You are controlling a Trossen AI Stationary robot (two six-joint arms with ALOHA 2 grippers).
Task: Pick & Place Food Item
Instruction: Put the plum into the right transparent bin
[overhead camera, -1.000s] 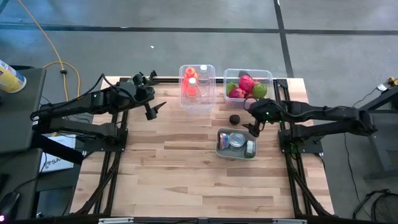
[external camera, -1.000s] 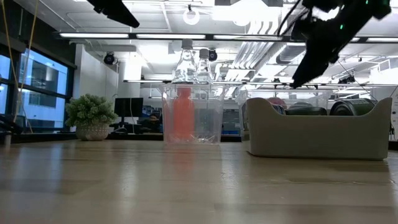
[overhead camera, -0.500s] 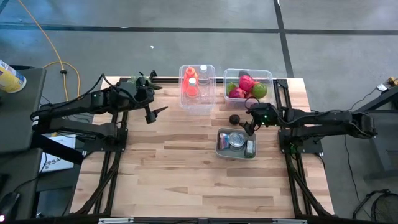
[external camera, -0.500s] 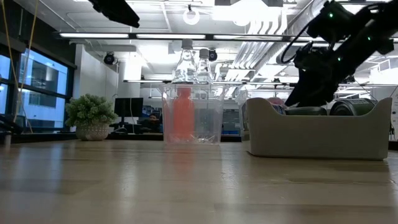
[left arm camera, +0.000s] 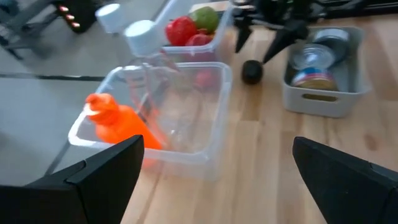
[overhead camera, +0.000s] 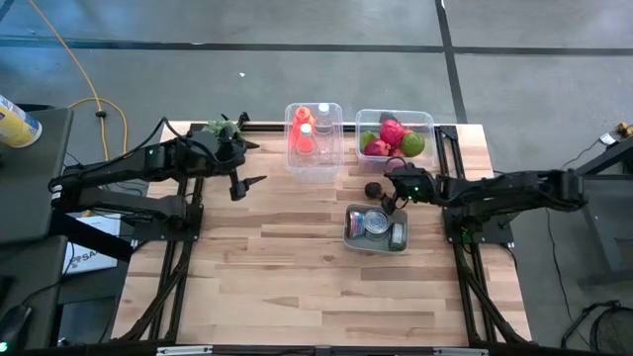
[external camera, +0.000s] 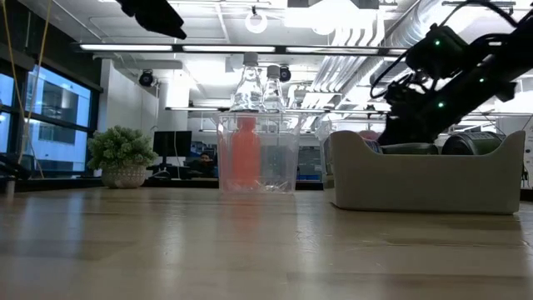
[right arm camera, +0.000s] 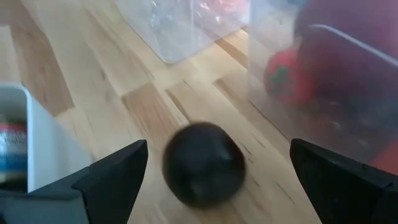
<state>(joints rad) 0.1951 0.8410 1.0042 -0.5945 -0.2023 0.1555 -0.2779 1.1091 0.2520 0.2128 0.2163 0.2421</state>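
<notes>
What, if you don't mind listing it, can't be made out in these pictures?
- Dark food item: blurred in the right wrist view, small in the high view; its kind can't be told.
- Same item in the low view: hidden behind the grey bin.
- Can labels in the bin: too small in the high view, blurred in the left wrist view.
- Left tool in the low view: cut off by the top edge.
- Fruit tub: the lower fruit is covered by the upper.

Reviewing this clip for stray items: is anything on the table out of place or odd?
One thing: a dark round food item lies loose on the wooden table, outside the clear fruit bin and grey can tray. The right gripper, open, is beside it. The left gripper waits open, far-left. Nothing is spilled or tipped.
</notes>
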